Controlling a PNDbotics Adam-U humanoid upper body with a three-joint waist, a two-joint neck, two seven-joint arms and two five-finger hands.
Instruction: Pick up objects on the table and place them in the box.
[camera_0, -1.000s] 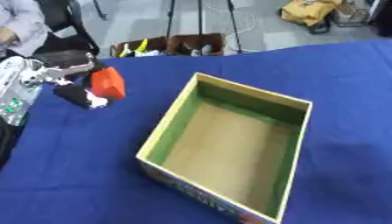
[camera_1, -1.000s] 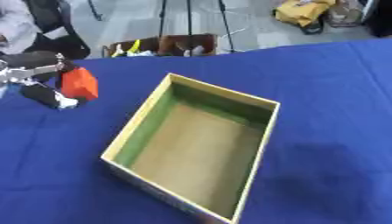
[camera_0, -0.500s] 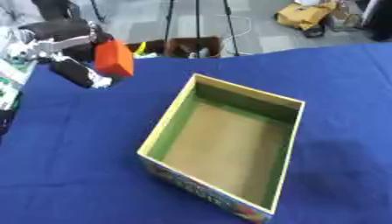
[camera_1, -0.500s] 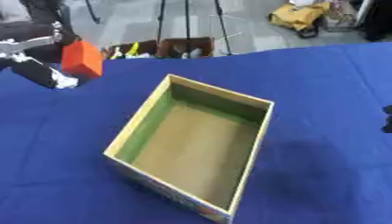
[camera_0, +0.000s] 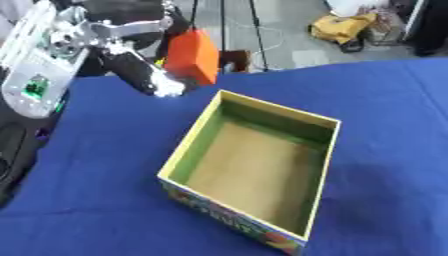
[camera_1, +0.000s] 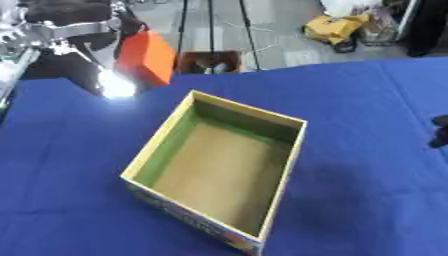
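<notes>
Your left hand (camera_0: 131, 60) has its fingers curled around the orange block (camera_0: 192, 56), held up off the blue worktop (camera_0: 105, 150), left of the box (camera_0: 254, 170). The box is empty, so the drop remains.

Box (camera_0: 262, 150) on blue table (camera_0: 105, 200)

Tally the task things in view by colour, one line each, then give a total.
Orange: 1, the block held in the left robot hand, lifted off the blue table.
Yellow-rimmed, green inside: 1, the open box, nothing in it.
Total: 2.
</notes>
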